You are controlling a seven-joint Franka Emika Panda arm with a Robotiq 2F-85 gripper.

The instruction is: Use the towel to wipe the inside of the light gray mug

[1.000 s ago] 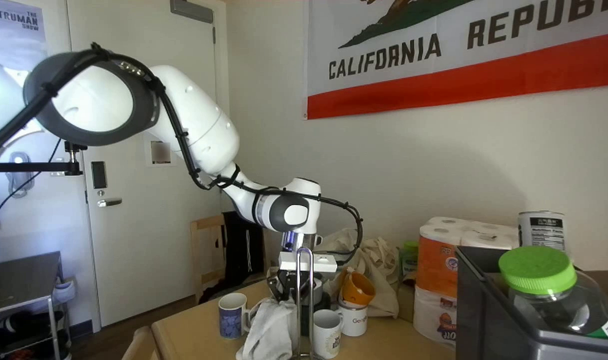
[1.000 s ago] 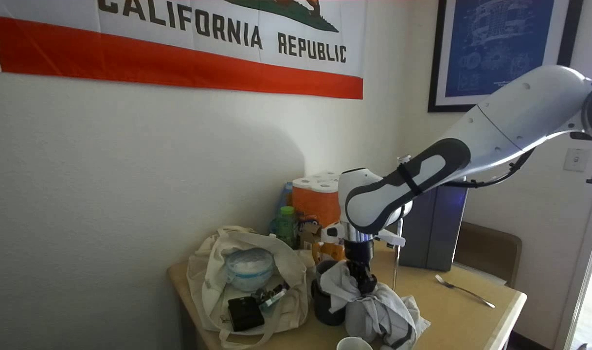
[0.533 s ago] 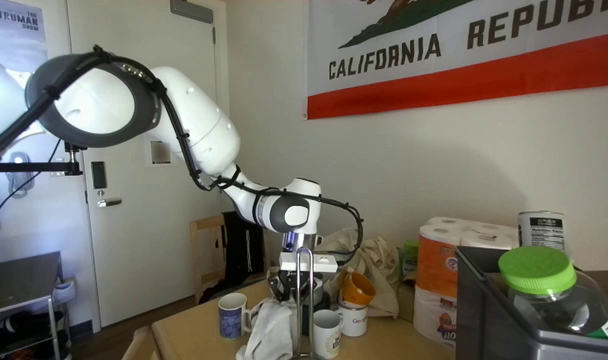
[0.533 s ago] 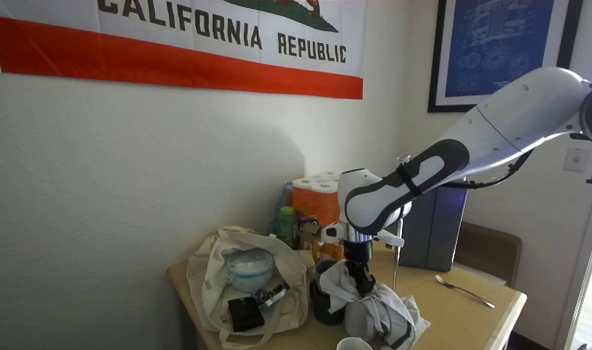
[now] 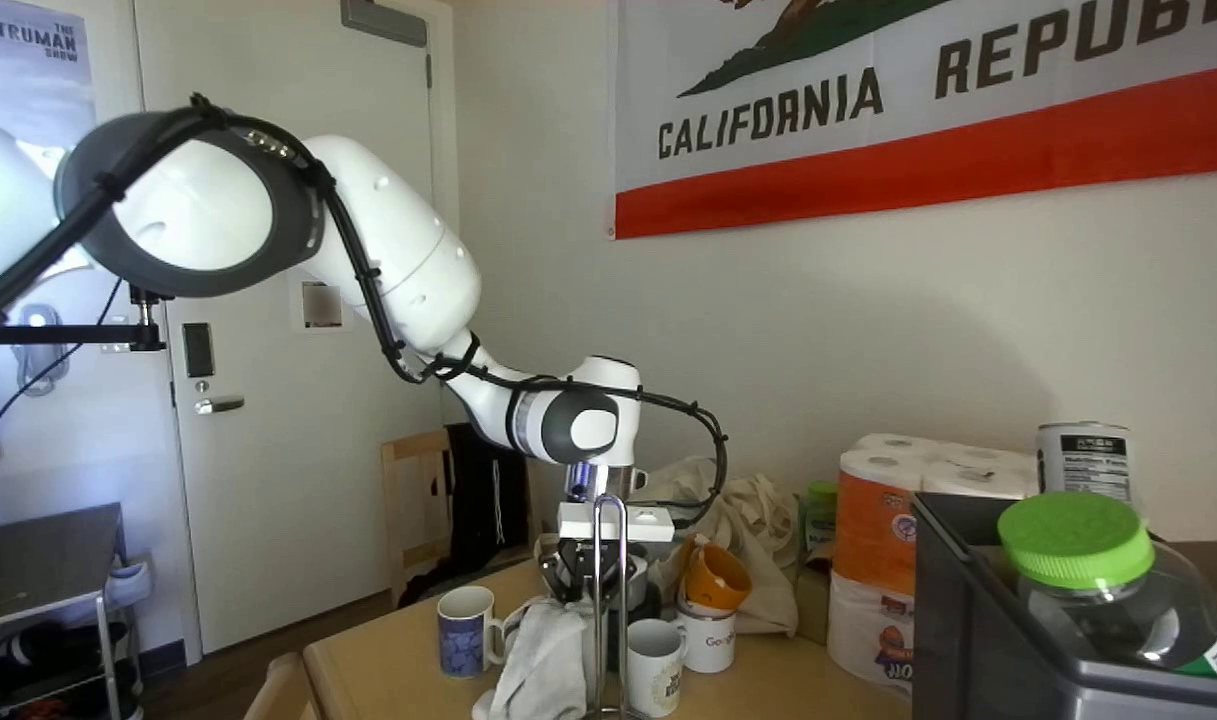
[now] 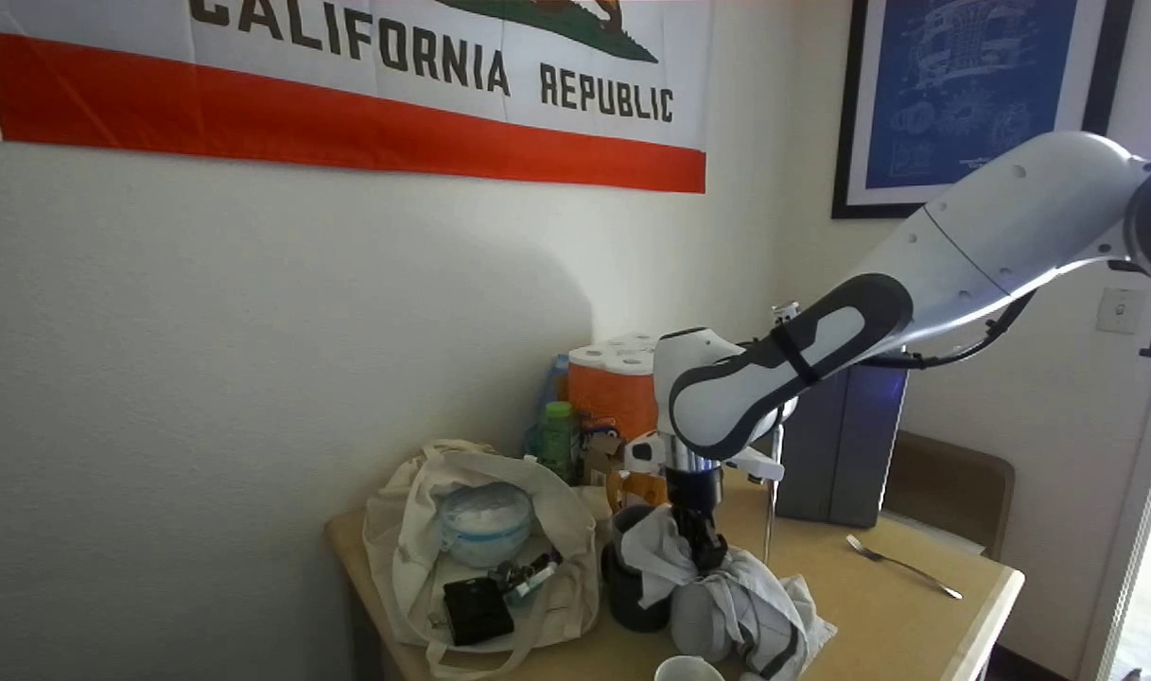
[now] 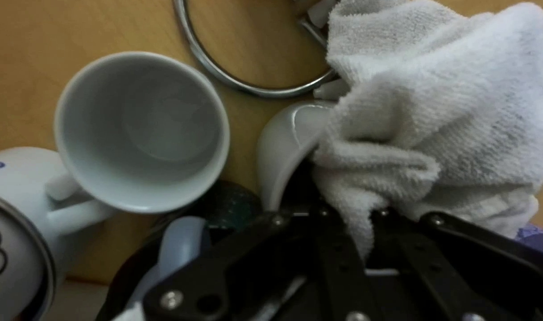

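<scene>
In an exterior view I have the gripper [image 5: 570, 592] pointing down over the table [image 5: 388, 660], the towel [image 5: 543, 660] hanging below it between the blue mug [image 5: 463, 640] and the white mug [image 5: 655, 670]. In an exterior view the gray mug [image 6: 696, 624] sits just beside a dark pot [image 6: 637, 605], the towel draped over its top and down one side. In the wrist view the gripper clenches a fold of towel at the gray mug's mouth; how deep the cloth reaches I can't tell.

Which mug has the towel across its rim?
The light gray mug, at the gripper; the white mug, blue-patterned mug and orange mug show bare rims.
</scene>
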